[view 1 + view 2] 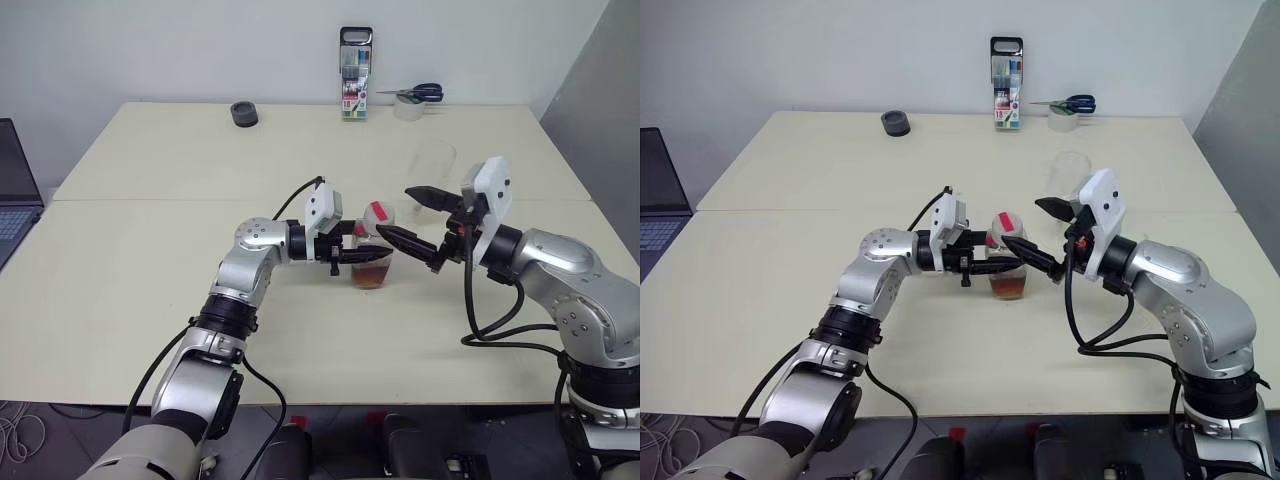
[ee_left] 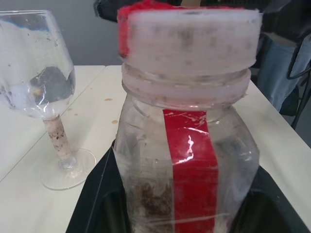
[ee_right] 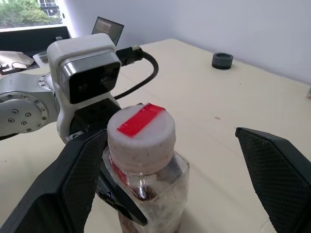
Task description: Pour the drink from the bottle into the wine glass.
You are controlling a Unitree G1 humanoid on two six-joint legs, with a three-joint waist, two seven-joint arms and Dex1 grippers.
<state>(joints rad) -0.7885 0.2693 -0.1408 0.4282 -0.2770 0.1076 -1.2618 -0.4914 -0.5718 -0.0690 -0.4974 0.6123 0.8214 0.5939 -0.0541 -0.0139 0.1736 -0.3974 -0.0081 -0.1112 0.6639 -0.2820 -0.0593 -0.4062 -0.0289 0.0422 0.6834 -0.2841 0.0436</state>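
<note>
The left gripper [image 1: 362, 258] has its black fingers [image 2: 104, 194] closed tight on the middle of the bottle [image 1: 374, 250], which stands upright on the cream worktop [image 1: 150, 290] with its cap [image 3: 141, 129] still on. The drink [image 1: 371, 274] sits low in the bottle, a reddish-brown layer below those fingers. A red label strip [image 2: 190, 165] runs down the side of the bottle, between the two left fingers as the left wrist view shows it.

The right gripper [image 1: 418, 228] is spread wide and holds nothing. Its two fingers [image 3: 73, 184] stand either side of the bottle's cap at about cap height, one close beside the bottle and the other well clear of it; whether the nearer finger touches the bottle cannot be told.

The wine glass [image 1: 436, 160] stands upright and empty on the worktop beyond the right fingers, apart from both grippers and from the bottle.

Along the far edge of the worktop, well away from all the fingers, are a marker pack [image 1: 355, 74], scissors [image 1: 420, 92] lying on a clear tape roll [image 1: 408, 108], and a small dark round thing [image 1: 244, 114]
</note>
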